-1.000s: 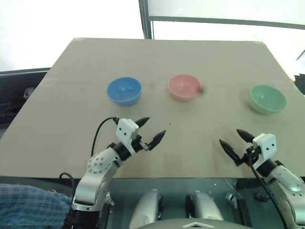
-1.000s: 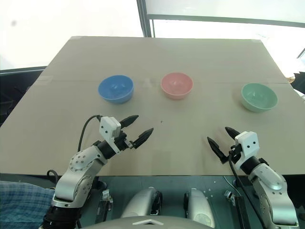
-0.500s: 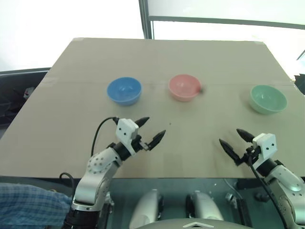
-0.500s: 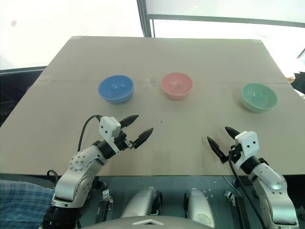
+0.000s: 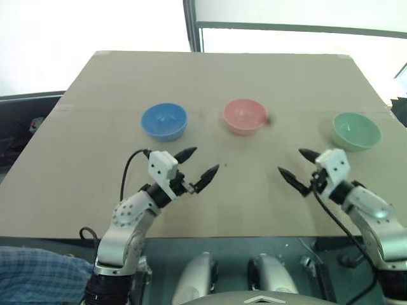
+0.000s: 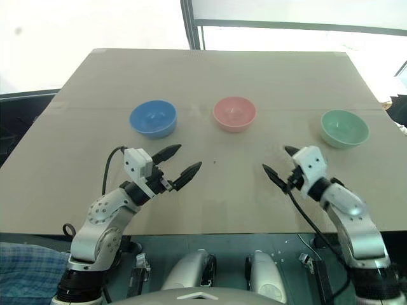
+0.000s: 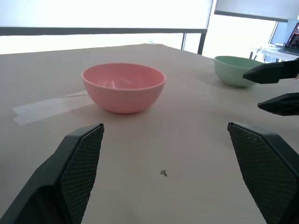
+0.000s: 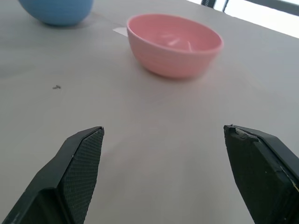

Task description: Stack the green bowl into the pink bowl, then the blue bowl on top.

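From my head camera, three bowls sit upright in a row across the brown table (image 5: pixel 210 82), and I take the pink bowl (image 5: pixel 245 115) as my landmark: the blue bowl (image 5: pixel 165 121) is well apart to its left, the green bowl (image 5: pixel 357 130) well apart to its right, all three nearer the far edge than I am. My left gripper (image 5: pixel 198 166) hangs on the near side of the pink bowl toward the blue one, fingers spread wide and empty; my right gripper (image 5: pixel 294 166) hangs near-right of it, just short of the green bowl, also spread wide and holding nothing. Through my left wrist camera the pink bowl (image 7: pixel 123 87) stands mouth up, with the green bowl (image 7: pixel 235 70) beyond it and my other arm's black fingertips in front of that. My right wrist camera looks at the pink bowl (image 8: pixel 174 44), the blue bowl (image 8: pixel 56 10) past it. No stacking is done yet. I judge the green bowl comes first: swing right, pinch one wall over the rim, lift level. Being round, the bowls have no long axis; each opens straight upward.
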